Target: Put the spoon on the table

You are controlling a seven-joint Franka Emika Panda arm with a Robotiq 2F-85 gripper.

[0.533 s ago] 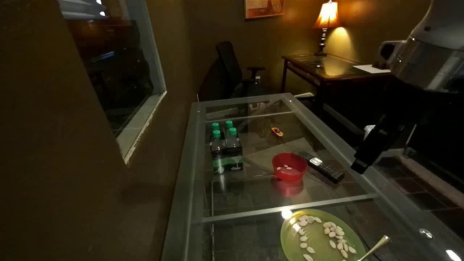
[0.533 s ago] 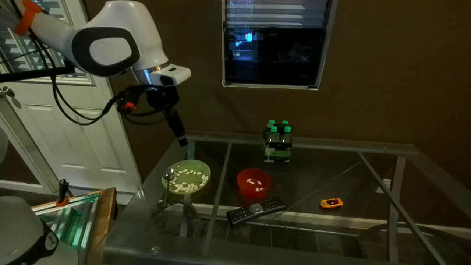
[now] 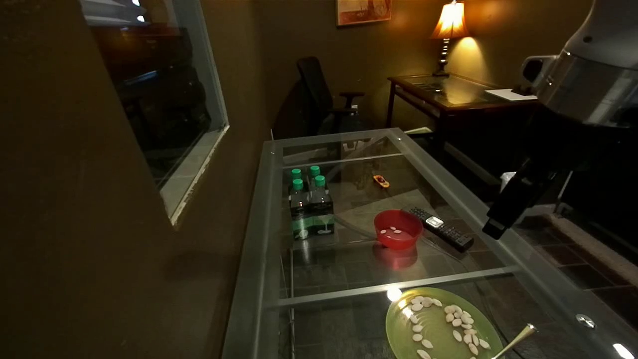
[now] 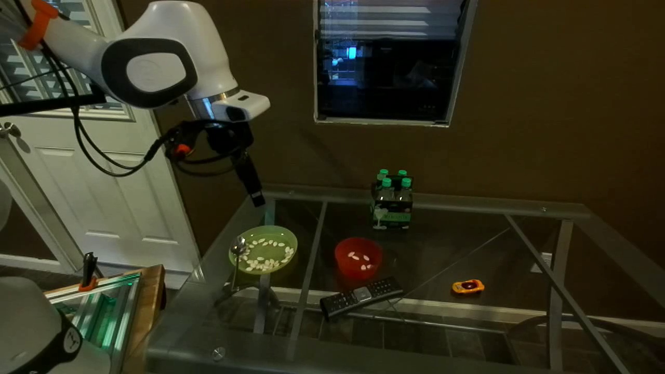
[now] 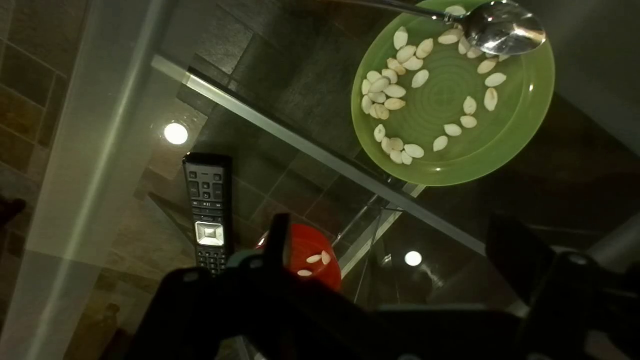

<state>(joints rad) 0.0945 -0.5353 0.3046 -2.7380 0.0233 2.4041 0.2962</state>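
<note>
The spoon (image 4: 237, 248) rests on the green plate's rim, bowl over the plate and handle sticking out past the edge. Its handle (image 3: 517, 340) shows in an exterior view, and its shiny bowl (image 5: 505, 27) at the top of the wrist view. The green plate (image 5: 500, 157) holds pale seeds and stands on the glass-topped table (image 4: 447, 202). The table's frame (image 3: 254, 249) shows in an exterior view too. My gripper (image 5: 391, 232) is open and empty, its fingers wide apart in the wrist view. The gripper (image 4: 257, 200) is above the table, higher than the plate.
A red bowl (image 4: 358, 254) with a few seeds stands beside the plate. A black remote (image 4: 361, 297), a yellow toy car (image 4: 467, 286) and a carrier of green-capped bottles (image 4: 392, 202) are on the table. A wall with a window (image 4: 389, 62) runs along the far side.
</note>
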